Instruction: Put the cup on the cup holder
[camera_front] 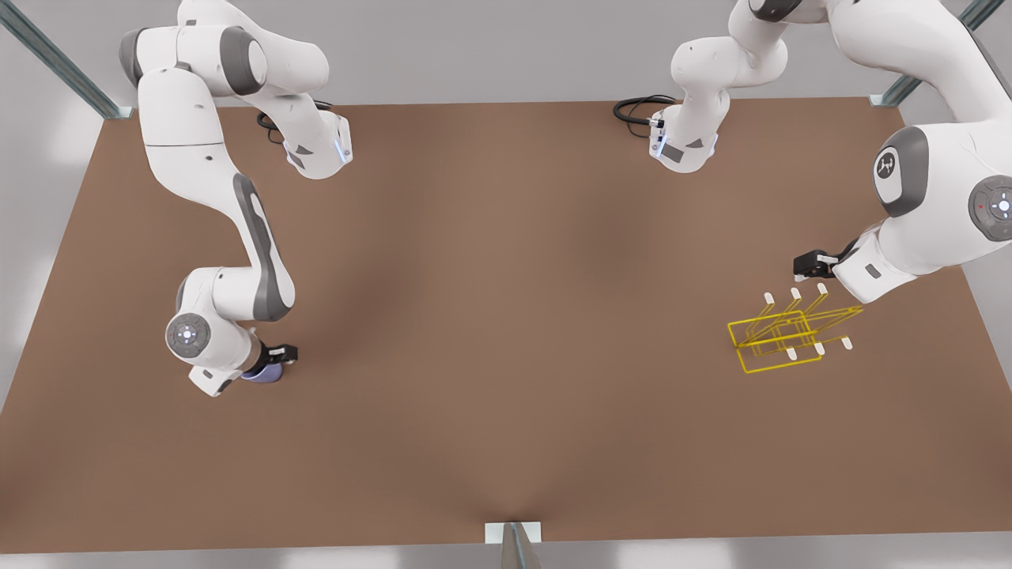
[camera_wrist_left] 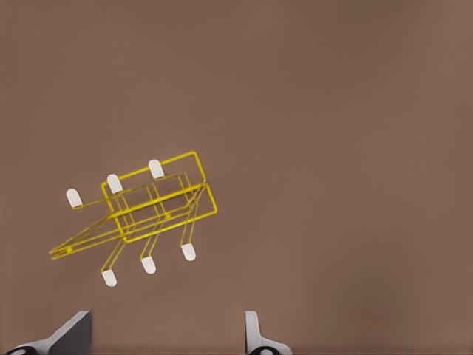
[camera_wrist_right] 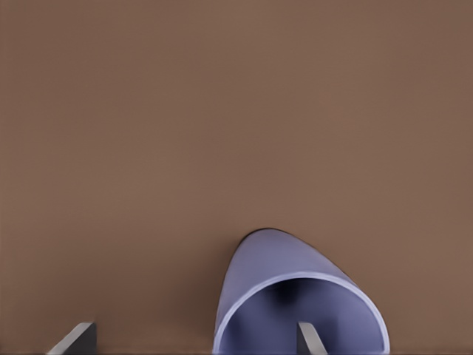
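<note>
Brown tabletop [camera_front: 506, 332] carries one lavender-blue cup [camera_wrist_right: 295, 296] and one yellow wire cup holder [camera_wrist_left: 144, 214], well apart, with two Franka arms at work. The right gripper [camera_wrist_right: 196, 340], on the front view's left, has its two fingers spread around the cup's rim: one finger [camera_wrist_right: 310, 339] sits inside the mouth, the other [camera_wrist_right: 74, 339] stands clear outside the wall, not clamped. The left gripper [camera_wrist_left: 166, 336], on the front view's right, hangs open and empty near the holder, which lies beyond its fingertips. Six white prong tips show on the holder.
</note>
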Available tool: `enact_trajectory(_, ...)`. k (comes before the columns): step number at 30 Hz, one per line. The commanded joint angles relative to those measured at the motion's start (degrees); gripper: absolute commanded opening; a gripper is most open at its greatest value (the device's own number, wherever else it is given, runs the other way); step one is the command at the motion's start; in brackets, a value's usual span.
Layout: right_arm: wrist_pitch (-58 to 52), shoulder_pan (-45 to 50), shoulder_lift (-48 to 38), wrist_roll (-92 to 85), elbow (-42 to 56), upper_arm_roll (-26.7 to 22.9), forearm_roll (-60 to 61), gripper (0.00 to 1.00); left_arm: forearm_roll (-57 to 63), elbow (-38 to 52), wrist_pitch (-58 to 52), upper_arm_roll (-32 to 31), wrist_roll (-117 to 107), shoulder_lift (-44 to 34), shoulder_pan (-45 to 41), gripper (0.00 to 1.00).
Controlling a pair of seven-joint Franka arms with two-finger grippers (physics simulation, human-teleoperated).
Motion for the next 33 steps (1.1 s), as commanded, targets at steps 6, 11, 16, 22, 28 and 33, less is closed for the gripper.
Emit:
enact_trajectory(6, -2.45, 1.08, -0.15, -3.65, -1.07, -1.46, 0.09, 1.0, 0.06, -0.05, -0.4, -0.05, -0.49, -0.06, -0.09, 1.0)
enact_trajectory(11, -1.66, 1.52, 0.55, -3.47, -0.72, -1.55, 0.09, 1.0, 0.06, 0.12, -1.19, 0.03, -0.66, -0.15, -0.09, 1.0)
enact_trajectory(16, -1.48, 1.43, 2.92, -3.56, -0.28, -1.55, 0.0, 1.0, 0.41, 0.12, -3.03, 0.04, -1.19, -0.15, -0.09, 1.0)
enact_trajectory(22, -1.57, 1.52, 2.92, -2.68, -0.19, -1.64, 0.0, 0.72, 0.41, 0.21, -3.03, 0.03, -1.8, -0.24, -0.09, 1.0)
enact_trajectory(28, -1.66, 1.52, 2.92, -2.24, -0.01, -1.73, -0.26, 0.26, 0.5, 0.21, -2.77, -0.05, -1.89, -0.24, -0.09, 1.0)
enact_trajectory(33, -2.18, 1.52, 2.92, -2.77, 0.16, -1.9, -0.18, 0.21, 0.41, 0.21, -2.68, -0.05, -1.98, -0.15, -0.09, 1.0)
